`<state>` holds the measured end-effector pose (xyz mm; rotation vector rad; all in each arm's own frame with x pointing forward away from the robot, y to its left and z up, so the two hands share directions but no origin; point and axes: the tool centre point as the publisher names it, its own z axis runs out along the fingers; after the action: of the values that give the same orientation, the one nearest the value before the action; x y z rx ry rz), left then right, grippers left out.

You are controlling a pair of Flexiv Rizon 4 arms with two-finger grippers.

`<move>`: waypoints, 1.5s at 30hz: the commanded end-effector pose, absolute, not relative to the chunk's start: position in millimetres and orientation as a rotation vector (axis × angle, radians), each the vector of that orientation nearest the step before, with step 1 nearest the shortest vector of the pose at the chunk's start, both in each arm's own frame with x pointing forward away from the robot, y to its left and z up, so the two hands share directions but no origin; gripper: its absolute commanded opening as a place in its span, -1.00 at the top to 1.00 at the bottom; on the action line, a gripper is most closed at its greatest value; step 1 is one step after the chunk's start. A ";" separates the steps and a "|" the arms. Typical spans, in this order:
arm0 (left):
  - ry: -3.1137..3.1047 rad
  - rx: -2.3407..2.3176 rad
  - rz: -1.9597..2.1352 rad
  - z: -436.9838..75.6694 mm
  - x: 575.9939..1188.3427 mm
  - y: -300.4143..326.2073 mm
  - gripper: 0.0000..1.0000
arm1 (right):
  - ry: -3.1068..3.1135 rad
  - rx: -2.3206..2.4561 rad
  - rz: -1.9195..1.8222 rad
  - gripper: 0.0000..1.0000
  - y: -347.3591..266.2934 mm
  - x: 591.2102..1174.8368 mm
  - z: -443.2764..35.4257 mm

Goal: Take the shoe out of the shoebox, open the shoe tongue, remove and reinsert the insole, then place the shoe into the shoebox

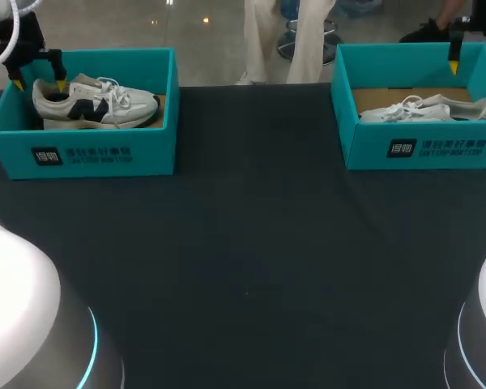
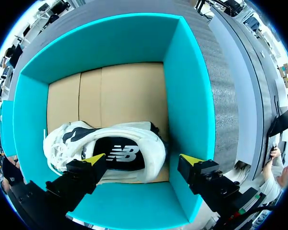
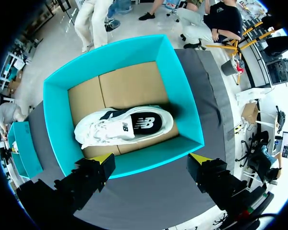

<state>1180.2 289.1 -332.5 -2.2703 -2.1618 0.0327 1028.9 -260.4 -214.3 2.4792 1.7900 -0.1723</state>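
We are at the first step, with neither shoe out yet. Our left tool [image 2: 143, 159] gapes wide above the left shoe [image 2: 110, 148], which lies in the left box [image 2: 187, 96]. Our right tool [image 3: 151, 157], equally wide, hangs over the right shoe [image 3: 125, 125] in the right box [image 3: 182, 91]. The next move, we judge, is to lower a tool and close on a heel.

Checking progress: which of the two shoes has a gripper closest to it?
The shoe in the left shoebox: the left gripper hangs right at its heel, while the right gripper is well above the other shoe.
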 end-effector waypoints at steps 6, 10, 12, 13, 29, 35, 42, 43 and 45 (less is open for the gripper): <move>-2.140 -2.253 0.011 -339.6 1182.9 293.0 -1.00 | 1.789 2.480 -0.173 -1.00 -260.5 1029.5 -214.2; -2.136 -2.256 -0.001 -339.5 1180.4 289.5 -1.00 | 1.789 2.480 -0.173 -1.00 -260.5 1029.5 -214.2; -2.130 -2.255 -0.017 -340.0 1178.7 287.3 -0.18 | 1.789 2.480 -0.173 -1.00 -260.5 1029.5 -214.2; -2.129 -2.255 -0.018 -340.1 1177.8 286.4 0.16 | 1.789 2.480 -0.173 -1.00 -260.5 1029.5 -214.2; -2.124 -2.234 -0.123 -337.8 1170.8 283.0 1.00 | 1.789 2.480 -0.173 -1.00 -260.5 1029.5 -214.2; -2.118 -2.242 -0.143 -334.3 1169.5 284.4 1.00 | 1.789 2.480 -0.173 -1.00 -260.5 1029.5 -214.2; -2.094 -2.276 -0.148 -320.5 1164.1 286.5 1.00 | 1.789 2.480 -0.173 -1.00 -260.5 1029.5 -214.2; -2.088 -2.286 -0.146 -316.4 1162.2 286.5 1.00 | 1.789 2.480 -0.173 -1.00 -260.5 1029.5 -214.2; -2.076 -2.307 -0.126 -306.4 1157.7 286.1 1.00 | 1.789 2.480 -0.173 -1.00 -260.5 1029.5 -214.2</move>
<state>1171.0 284.2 -325.0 -2.2903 -2.0762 -0.1249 1028.9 -260.5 -214.3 2.4792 1.7900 -0.1724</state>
